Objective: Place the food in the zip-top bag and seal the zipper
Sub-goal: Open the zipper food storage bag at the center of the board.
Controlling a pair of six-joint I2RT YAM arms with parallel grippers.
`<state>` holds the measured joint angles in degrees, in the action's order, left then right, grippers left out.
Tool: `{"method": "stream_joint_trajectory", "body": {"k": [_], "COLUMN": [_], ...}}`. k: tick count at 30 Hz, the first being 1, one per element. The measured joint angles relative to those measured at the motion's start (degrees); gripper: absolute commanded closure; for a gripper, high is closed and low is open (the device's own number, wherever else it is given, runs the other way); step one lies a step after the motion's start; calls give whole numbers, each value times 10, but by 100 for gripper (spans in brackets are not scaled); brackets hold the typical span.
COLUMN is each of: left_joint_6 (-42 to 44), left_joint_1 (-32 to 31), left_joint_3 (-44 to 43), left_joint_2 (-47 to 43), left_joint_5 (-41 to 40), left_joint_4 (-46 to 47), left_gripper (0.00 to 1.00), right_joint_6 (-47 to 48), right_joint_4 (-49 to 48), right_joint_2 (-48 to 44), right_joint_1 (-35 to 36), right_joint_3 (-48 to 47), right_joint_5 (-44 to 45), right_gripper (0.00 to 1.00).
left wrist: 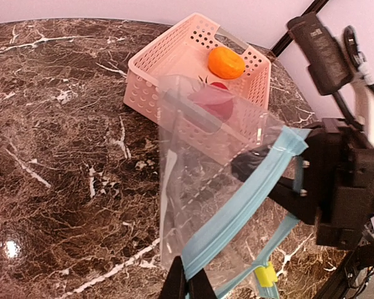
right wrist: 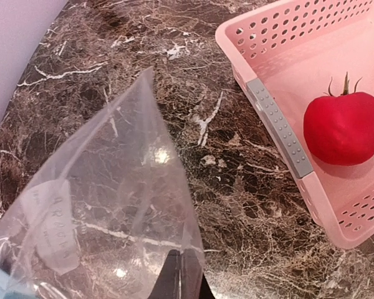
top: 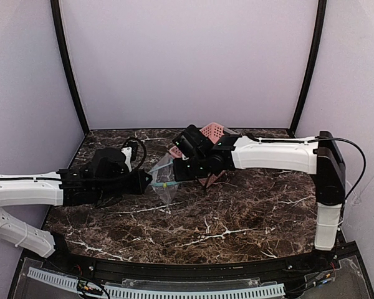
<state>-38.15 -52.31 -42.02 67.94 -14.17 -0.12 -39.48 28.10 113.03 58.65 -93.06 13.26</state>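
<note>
The zip-top bag (left wrist: pixel 199 180) is pinched from both sides, food sitting in the pink basket (left wrist: pixel 151 81)!
Look, the left fingers (left wrist: pixel 173 288) are pressed together on the teal zipper (left wrist: pixel 237 212) strip; the right fingers (right wrist: pixel 171 283) are clamped on the opposite edge; the clear, crinkled bag hangs between the arms beside the basket, mouth parted, white label (right wrist: pixel 53 230) showing; inside the basket lie the orange food (left wrist: pixel 225 62) and the red tomato (right wrist: pixel 343 128); marble counter (top: pixel 237 212) below.

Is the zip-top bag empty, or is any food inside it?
Empty. The orange food and the red food both lie in the pink basket; nothing shows inside the clear zip-top bag.
</note>
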Motion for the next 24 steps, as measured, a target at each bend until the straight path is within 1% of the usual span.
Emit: {"method": "stream_joint_trajectory", "body": {"k": [3, 7, 8, 10, 11, 12, 13, 14, 15, 16, 17, 18, 19, 20, 21, 22, 24], "left_joint_6": [0, 0, 0, -1, -3, -5, -6, -10, -7, -10, -3, 1, 9, 18, 30, 43, 70], "left_joint_1": [0, 0, 0, 1, 1, 2, 3, 4, 5, 6, 7, 7, 7, 7, 7, 7, 7], "left_joint_3": [-14, -17, -13, 0, 9, 16, 21, 27, 28, 29, 29, 29, 28, 27, 24, 20, 5], "left_joint_2": [5, 4, 4, 3, 3, 3, 3, 3, 3, 2, 0, -4, -10, -17, -25, -30, -39], "left_joint_5": [-9, 7, 18, 43, 58, 71, 82, 97, 105, 119, 125, 133, 141, 150, 156, 162, 174], "left_joint_4": [-30, -24, -17, -2, 5, 8, 9, 10, 8, 6, 4, 2, -3, -9, -16, -23, -39], "left_gripper": [99, 99, 98, 91, 85, 82, 71, 65, 54, 47, 35, 26, 22, 16, 13, 8, 3], "right_joint_6": [4, 8, 9, 14, 16, 20, 24, 29, 33, 37, 39, 43, 47, 51, 56, 61, 74], "right_joint_4": [8, 16, 19, 25, 28, 36, 41, 46, 49, 52, 54, 57, 58, 59, 60, 61, 65], "right_joint_2": [-18, -33, -34, -34, -34, -34, -34, -34, -34, -34, -34, -34, -34, -34, -34, -34, -34], "right_joint_1": [7, 9, 10, 11, 14, 17, 20, 23, 26, 29, 31, 33, 35, 36, 36, 36, 37], "right_joint_3": [0, 6, 9, 14, 16, 17, 17, 17, 17, 17, 17, 17, 17, 17, 17, 17, 17], "right_joint_5": [0, -6, -6, -12, -15, -19, -21, -28, -32, -40, -46, -54, -64, -74, -83, -90, -106], "right_gripper": [100, 100, 100, 100, 100, 100, 100, 100, 100, 100, 100, 100, 100, 100, 100, 100, 100]}}
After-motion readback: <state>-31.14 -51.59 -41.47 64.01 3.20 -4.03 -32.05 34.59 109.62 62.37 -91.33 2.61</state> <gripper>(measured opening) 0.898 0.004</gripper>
